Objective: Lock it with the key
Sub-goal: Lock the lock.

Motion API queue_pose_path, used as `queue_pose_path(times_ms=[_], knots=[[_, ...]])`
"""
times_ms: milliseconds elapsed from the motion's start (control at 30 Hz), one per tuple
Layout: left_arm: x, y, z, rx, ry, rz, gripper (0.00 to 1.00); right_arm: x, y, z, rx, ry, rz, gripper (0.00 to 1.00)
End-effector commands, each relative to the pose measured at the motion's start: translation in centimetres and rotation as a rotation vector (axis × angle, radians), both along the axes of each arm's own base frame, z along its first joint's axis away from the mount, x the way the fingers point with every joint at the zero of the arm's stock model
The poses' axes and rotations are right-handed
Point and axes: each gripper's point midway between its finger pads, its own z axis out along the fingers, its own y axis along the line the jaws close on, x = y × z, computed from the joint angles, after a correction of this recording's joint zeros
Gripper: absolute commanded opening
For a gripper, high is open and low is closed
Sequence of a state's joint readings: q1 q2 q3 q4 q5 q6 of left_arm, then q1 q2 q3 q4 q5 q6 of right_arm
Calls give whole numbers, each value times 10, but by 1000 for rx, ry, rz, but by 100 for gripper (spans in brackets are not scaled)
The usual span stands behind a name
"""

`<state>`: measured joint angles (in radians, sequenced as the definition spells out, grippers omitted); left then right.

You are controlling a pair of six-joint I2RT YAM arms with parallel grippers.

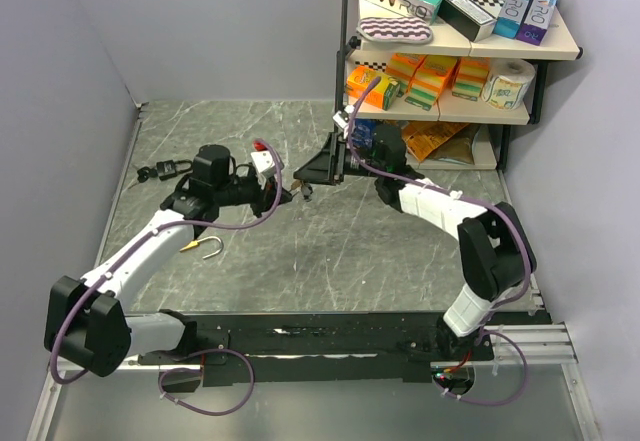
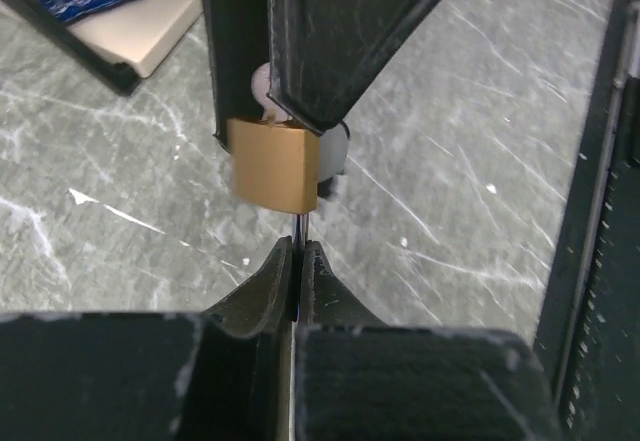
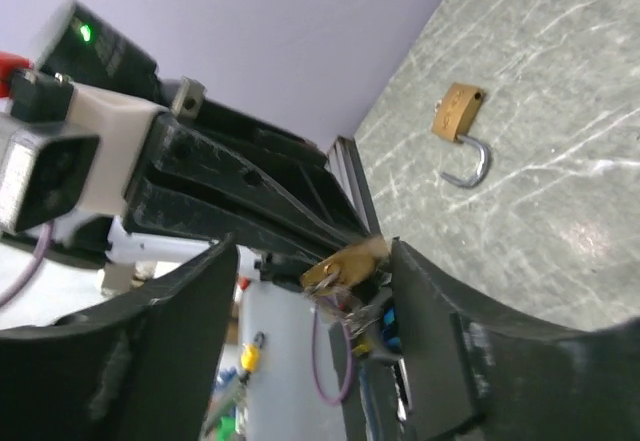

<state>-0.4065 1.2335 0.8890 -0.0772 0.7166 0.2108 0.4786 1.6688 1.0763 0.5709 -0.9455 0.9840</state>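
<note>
A small brass padlock (image 2: 275, 166) hangs above the table between the black fingers (image 2: 350, 31) of my right gripper. My left gripper (image 2: 298, 246) is shut on the key (image 2: 300, 223), whose thin blade runs up into the padlock's underside. In the right wrist view the same padlock (image 3: 345, 261) sits with a key ring beneath it, close to one finger (image 3: 430, 301), while the other finger stands well apart from it. The right gripper (image 3: 312, 251) is open. From above, both grippers meet mid-table, left gripper (image 1: 291, 194) and right gripper (image 1: 302, 175).
A second brass padlock (image 1: 205, 249) with its shackle swung open lies on the marble table (image 1: 330, 251) by the left arm. A black cable-like object lies at the far left. A stocked shelf (image 1: 455, 51) stands at the back right.
</note>
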Motion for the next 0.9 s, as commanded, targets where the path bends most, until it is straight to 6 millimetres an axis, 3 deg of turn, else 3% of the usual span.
queue_pose_path(times_ms=[0, 133, 200, 433, 600, 700, 867], knots=[[-21, -7, 31, -9, -36, -144, 1, -11, -23, 31, 2, -148, 18, 85], [-42, -9, 36, -6, 22, -246, 1, -19, -44, 39, -53, -304, 31, 88], [-52, -8, 36, 5, 89, -278, 1, -26, -54, 32, -107, -318, 39, 89], [-72, -11, 40, 17, 255, -346, 1, -62, -92, 32, -295, -752, 47, 93], [-105, -20, 33, 54, 406, -453, 1, -89, -101, 35, -291, -963, 112, 99], [-117, -30, 31, 90, 445, -477, 1, -95, -99, 38, -272, -1022, 140, 99], [-117, -40, 32, 119, 584, -435, 1, -108, -87, 24, -287, -1061, 214, 99]])
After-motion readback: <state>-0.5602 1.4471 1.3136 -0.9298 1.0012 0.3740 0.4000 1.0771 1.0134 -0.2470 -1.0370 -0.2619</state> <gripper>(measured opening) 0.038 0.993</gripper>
